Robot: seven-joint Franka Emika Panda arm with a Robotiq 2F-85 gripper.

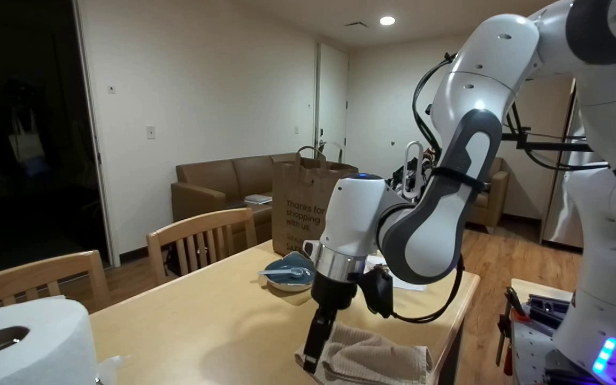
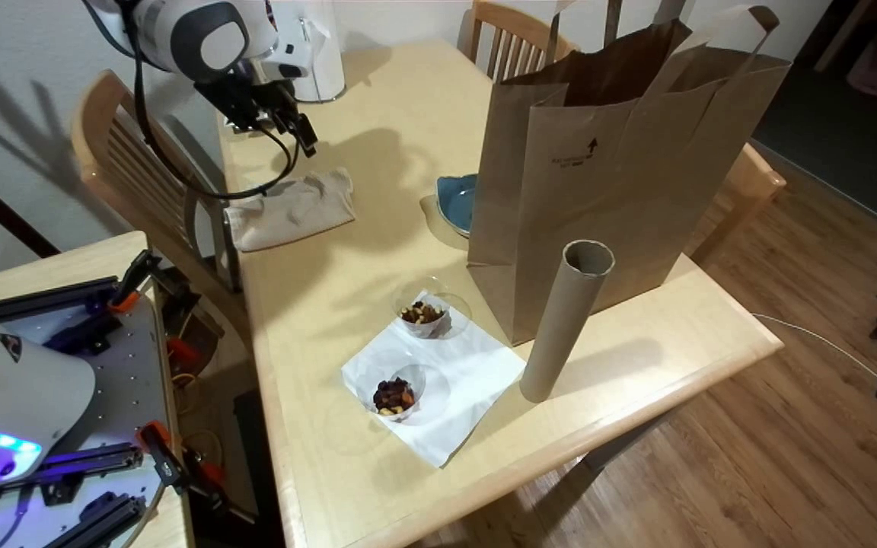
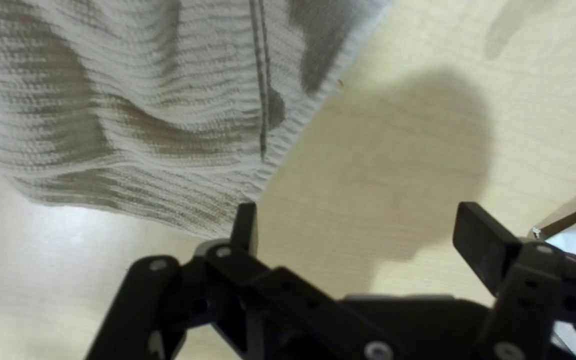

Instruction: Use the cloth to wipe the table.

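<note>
Wrist view: beige ribbed cloth (image 3: 168, 100), rumpled into low folds, with one thin, flat corner at the spread fingers (image 3: 483, 240); nothing between these but a gap over bare table (image 3: 393, 175); contact of one fingertip with that corner impossible to tell. Position in both exterior views: along the long table edge on the robot's side, reaching that edge or nearly so. Expected handling: light, limp and soft, hardly fragile, with little slip thanks to the ribbing; prone to crumple or slide under a sideways push. Best hold, by judgement: a raised fold just inward of the corner, pinched low against the table, in a bunch thick enough for wiping; at the flat margin, only a weak grip likely. Farther out, toward the opposite long edge: blue bowl (image 2: 456, 202). Toward a short edge: brown paper bag (image 2: 591, 190), cardboard tube (image 2: 566, 327) and white sheet (image 2: 476, 373) with two cups (image 2: 394, 397).
</note>
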